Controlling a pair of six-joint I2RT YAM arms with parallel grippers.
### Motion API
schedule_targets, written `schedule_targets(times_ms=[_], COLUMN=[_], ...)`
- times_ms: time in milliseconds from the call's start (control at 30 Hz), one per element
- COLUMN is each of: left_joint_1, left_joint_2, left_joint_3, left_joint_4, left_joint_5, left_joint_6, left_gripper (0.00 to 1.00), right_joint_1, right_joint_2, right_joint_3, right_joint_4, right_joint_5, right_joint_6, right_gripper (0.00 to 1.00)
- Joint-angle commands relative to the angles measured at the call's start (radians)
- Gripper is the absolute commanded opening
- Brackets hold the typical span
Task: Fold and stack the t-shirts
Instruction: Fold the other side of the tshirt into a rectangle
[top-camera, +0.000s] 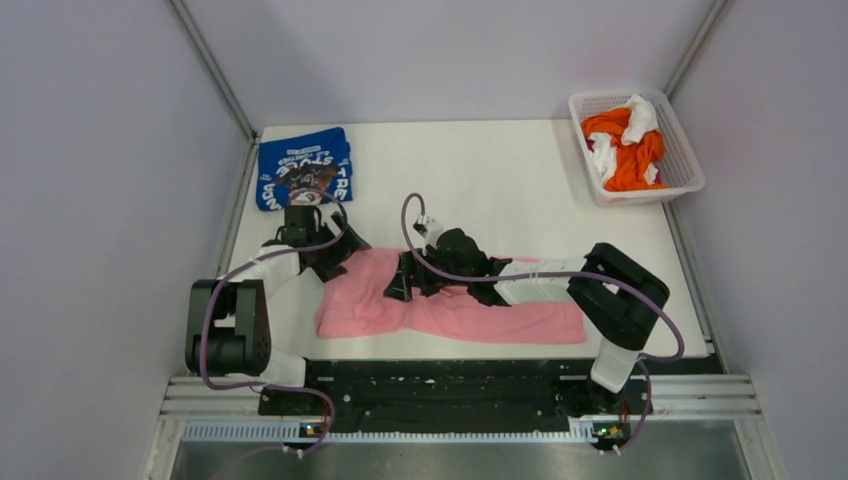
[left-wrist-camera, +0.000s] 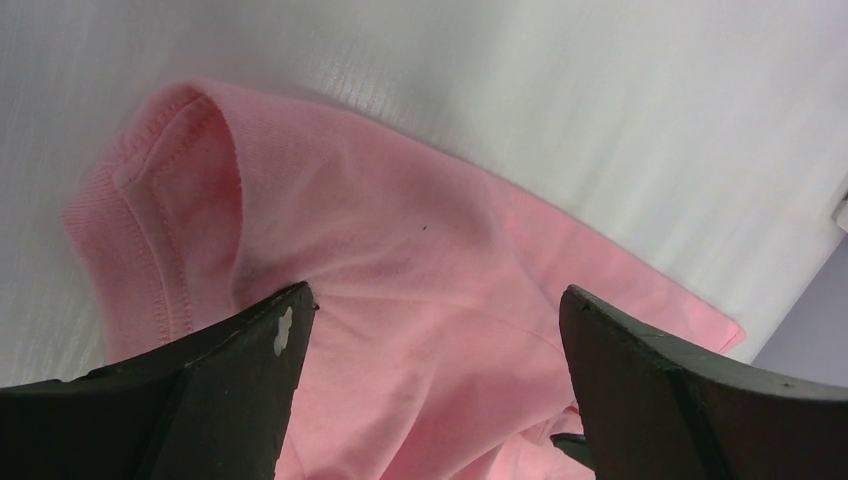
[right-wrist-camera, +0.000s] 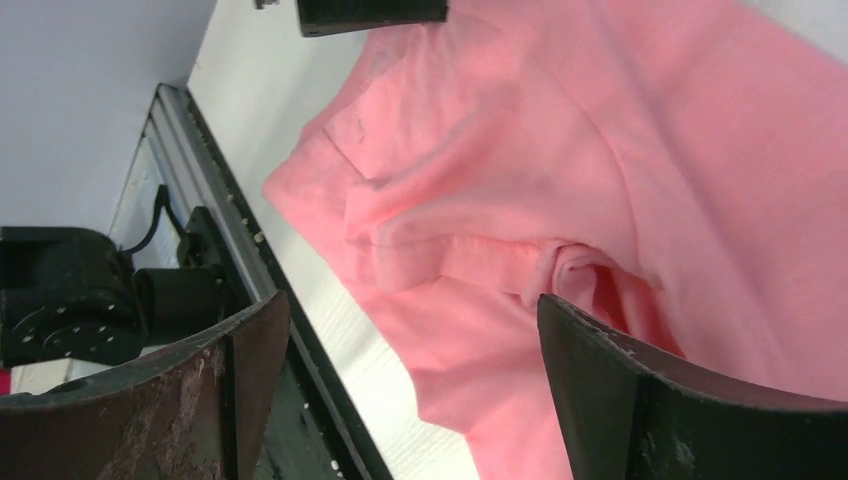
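Pink t-shirt (top-camera: 500, 315) lies folded lengthwise along the near edge of the table (top-camera: 480, 170), roughly centred, long axis running left to right. It is not flat: wrinkles show, and a doubled-over ridge runs through the middle. Blue t-shirt (top-camera: 303, 170) sits folded at the far left corner, lettering up, apart from the pink one. Left gripper (left-wrist-camera: 435, 292) hangs low over the pink shirt's far left corner, fingers spread wide and gripping nothing. Its wrist view shows a stitched hem (left-wrist-camera: 150, 220), a sleeve by the look of it, curling up off the table just ahead of the fingers. Right gripper (right-wrist-camera: 412, 300) is over the shirt left of its middle, fingers likewise wide and empty, with a bunched fold (right-wrist-camera: 570, 265) crossing the fabric beneath it. White basket (top-camera: 690, 165) at the far right corner holds orange and white cloth (top-camera: 625, 140), no part of this step. Judgement: the step in hand is a later fold of the pink shirt, and with the blue one apparently done the task is still short of half way. To do it well, each gripper should come down on one defined edge and pinch every layer at the hem, not a stray wrinkle. The left suits the sleeve corner, the right a matching point along the same edge. Lift together, just clear of the table, keep the cloth taut between the grips, and lay it so the edges meet. Risks: closing on the bunched ridge would press that crease into the fold, and catching only the top layer would let the under layer drag. The cloth is limp and will sag between the grips.
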Motion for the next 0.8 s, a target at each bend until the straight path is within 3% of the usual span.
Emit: schedule_targets(times_ms=[0, 467, 767], left_joint_1=[0.003, 0.003, 0.002], left_joint_2=[0.015, 0.033, 0.040], left_joint_3=[0.012, 0.016, 0.017], left_joint_4=[-0.040, -0.036, -0.040], left_joint_5=[-0.035, -0.016, -0.025], left_joint_6=[0.030, 0.033, 0.037], left_gripper=[0.97, 0.96, 0.96], right_joint_1=[0.011, 0.021, 0.034], right_joint_2=[0.046, 0.132, 0.146], right_joint_3=[0.080, 0.145, 0.204], right_joint_4=[-0.078, -0.102, -0.247], right_joint_5=[0.076, 0.092, 0.245], right_joint_6=[-0.038, -0.041, -0.025], right_gripper=[0.90, 0.84, 0.57])
